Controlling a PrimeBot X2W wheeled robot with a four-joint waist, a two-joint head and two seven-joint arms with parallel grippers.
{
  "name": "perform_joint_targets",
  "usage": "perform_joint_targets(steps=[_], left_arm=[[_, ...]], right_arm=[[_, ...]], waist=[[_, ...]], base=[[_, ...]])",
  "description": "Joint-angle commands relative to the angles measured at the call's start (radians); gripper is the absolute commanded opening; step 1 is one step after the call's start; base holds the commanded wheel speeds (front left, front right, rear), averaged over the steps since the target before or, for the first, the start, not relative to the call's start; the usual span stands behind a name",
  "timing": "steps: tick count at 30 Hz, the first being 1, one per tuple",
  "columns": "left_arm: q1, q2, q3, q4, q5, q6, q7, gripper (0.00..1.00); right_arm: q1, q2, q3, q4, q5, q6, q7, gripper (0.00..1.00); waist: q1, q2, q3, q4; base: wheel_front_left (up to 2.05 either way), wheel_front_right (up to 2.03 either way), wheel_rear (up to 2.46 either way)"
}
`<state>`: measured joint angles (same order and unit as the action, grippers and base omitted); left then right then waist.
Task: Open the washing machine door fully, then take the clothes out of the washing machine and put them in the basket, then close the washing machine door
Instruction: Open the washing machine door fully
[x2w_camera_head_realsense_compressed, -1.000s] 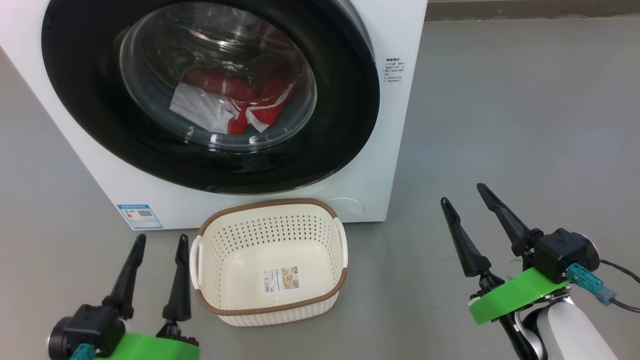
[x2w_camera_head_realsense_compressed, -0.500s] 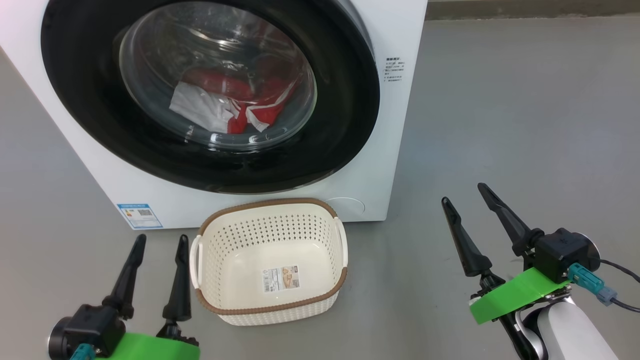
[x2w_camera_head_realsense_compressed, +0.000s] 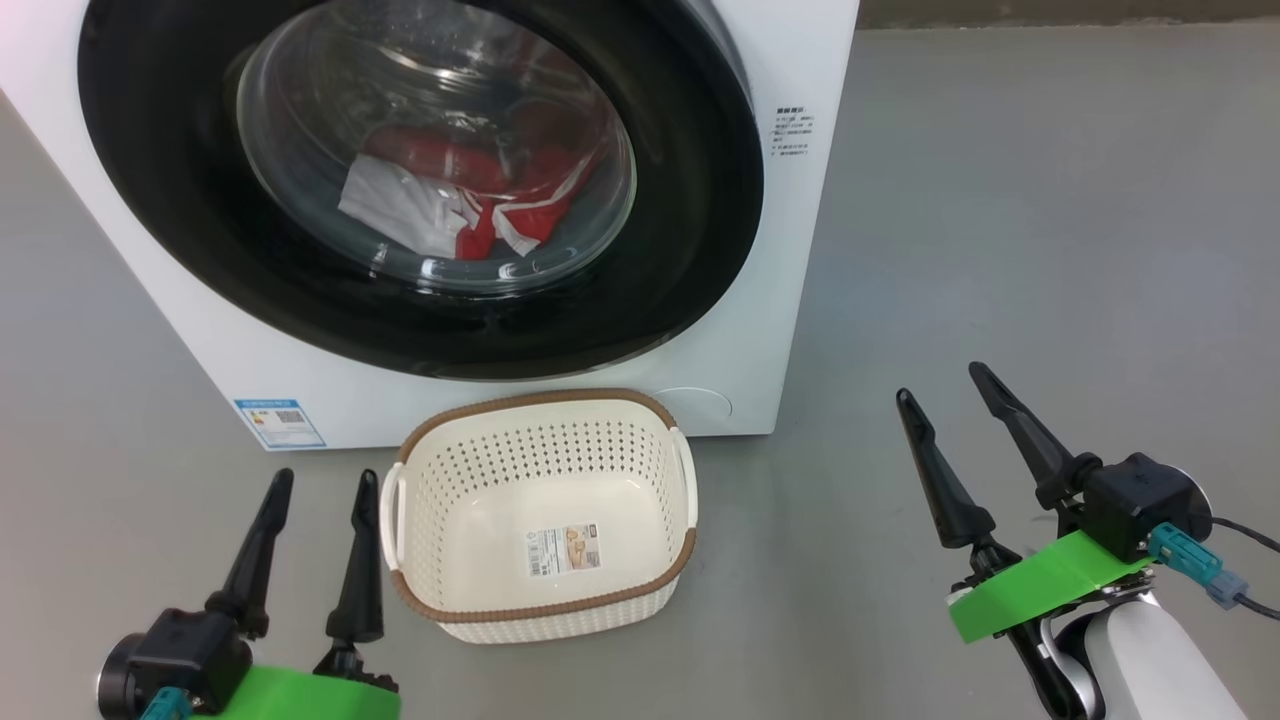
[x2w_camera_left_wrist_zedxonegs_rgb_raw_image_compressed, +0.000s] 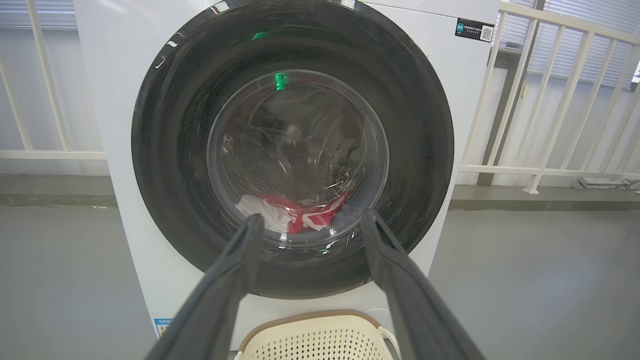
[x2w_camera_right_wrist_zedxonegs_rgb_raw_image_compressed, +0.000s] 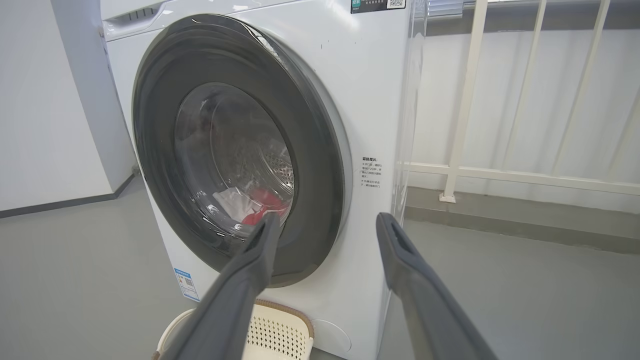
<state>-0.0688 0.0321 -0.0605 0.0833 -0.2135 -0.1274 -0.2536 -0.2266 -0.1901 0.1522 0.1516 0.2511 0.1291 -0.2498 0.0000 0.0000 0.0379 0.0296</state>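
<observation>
The white washing machine (x2w_camera_head_realsense_compressed: 800, 300) stands ahead with its round black washing machine door (x2w_camera_head_realsense_compressed: 680, 200) lying against the front. Red and white clothes (x2w_camera_head_realsense_compressed: 470, 200) show through the glass window. The cream basket (x2w_camera_head_realsense_compressed: 540, 400) stands empty on the floor right in front of the machine. My left gripper (x2w_camera_head_realsense_compressed: 325, 478) is open just left of the basket, holding nothing. My right gripper (x2w_camera_head_realsense_compressed: 940, 382) is open well to the basket's right, over bare floor. In the left wrist view my left gripper (x2w_camera_left_wrist_zedxonegs_rgb_raw_image_compressed: 311, 216) points at the door (x2w_camera_left_wrist_zedxonegs_rgb_raw_image_compressed: 170, 150). In the right wrist view my right gripper (x2w_camera_right_wrist_zedxonegs_rgb_raw_image_compressed: 329, 217) points at the door's right edge (x2w_camera_right_wrist_zedxonegs_rgb_raw_image_compressed: 330, 150).
Grey floor (x2w_camera_head_realsense_compressed: 1050, 250) stretches to the machine's right. A white railing (x2w_camera_right_wrist_zedxonegs_rgb_raw_image_compressed: 465, 100) runs behind and right of the machine, and a white wall (x2w_camera_right_wrist_zedxonegs_rgb_raw_image_compressed: 50, 100) stands to its left. A blue label (x2w_camera_head_realsense_compressed: 279, 423) marks the machine's lower left corner.
The head view has shifted slightly, so the machine and basket sit a little higher in it. My right gripper has edged a bit to the right. Both grippers stay open.
</observation>
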Motion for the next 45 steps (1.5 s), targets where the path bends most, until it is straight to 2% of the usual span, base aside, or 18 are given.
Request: perform_joint_targets(steps=[1, 19, 30, 31, 32, 33, 34, 36, 37, 45], left_arm=[[-0.037, 0.018, 0.03, -0.029, -0.002, 0.003, -0.008, 1.0], [-0.091, 0.018, 0.016, -0.047, -0.018, 0.008, -0.008, 1.0], [-0.131, 0.018, 0.002, -0.049, -0.02, 0.012, -0.008, 1.0], [-0.132, 0.018, 0.001, -0.05, -0.019, 0.012, -0.008, 1.0], [-0.136, 0.018, 0.0, -0.052, -0.018, 0.012, -0.008, 1.0], [-0.138, 0.018, -0.001, -0.053, -0.017, 0.012, -0.008, 1.0], [-0.138, 0.018, -0.001, -0.053, -0.017, 0.012, -0.008, 1.0], [-0.142, 0.018, -0.003, -0.057, -0.018, 0.012, -0.008, 1.0], [-0.145, 0.018, -0.004, -0.059, -0.019, 0.012, -0.008, 1.0], [-0.164, 0.018, -0.014, -0.064, -0.02, 0.012, -0.008, 1.0]], right_arm=[[-0.028, -0.007, 0.017, -0.022, 0.011, 0.002, -0.012, 1.0], [-0.139, -0.017, -0.072, -0.027, 0.083, 0.002, -0.012, 1.0], [-0.248, -0.066, -0.089, 0.01, 0.155, 0.002, -0.012, 1.0], [-0.258, -0.071, -0.086, 0.017, 0.171, 0.002, -0.012, 0.95], [-0.277, -0.079, -0.077, 0.03, 0.199, 0.002, -0.012, 0.45], [-0.286, -0.08, -0.074, 0.033, 0.216, 0.002, -0.012, 0.38], [-0.286, -0.08, -0.074, 0.033, 0.216, 0.002, -0.012, 0.38], [-0.308, -0.09, -0.06, 0.044, 0.251, 0.002, -0.012, 0.1], [-0.32, -0.094, -0.052, 0.047, 0.275, 0.002, -0.012, 0.0], [-0.414, -0.153, 0.008, 0.107, 0.49, 0.002, -0.012, 0.0]], waist=[[0.0, 0.0, 0.005, 0.002], [0.0, 0.0, 0.13, 0.032], [0.0, 0.0, 0.191, 0.057], [0.0, 0.0, 0.197, 0.058], [0.0, 0.0, 0.209, 0.06], [0.0, 0.0, 0.215, 0.06], [0.0, 0.0, 0.215, 0.06], [0.0, 0.0, 0.231, 0.062], [0.0, 0.0, 0.239, 0.063], [0.0, 0.0, 0.279, 0.072]], base=[[0.0, 0.0, 0.0], [0.0, 0.0, 0.0], [0.0, 0.0, 0.0], [0.0, 0.0, 0.0], [0.0, 0.0, 0.0], [0.0, 0.0, 0.0], [0.0, 0.0, 0.0], [0.0, 0.0, 0.0], [0.0, 0.0, 0.0], [0.0, 0.0, 0.0]])
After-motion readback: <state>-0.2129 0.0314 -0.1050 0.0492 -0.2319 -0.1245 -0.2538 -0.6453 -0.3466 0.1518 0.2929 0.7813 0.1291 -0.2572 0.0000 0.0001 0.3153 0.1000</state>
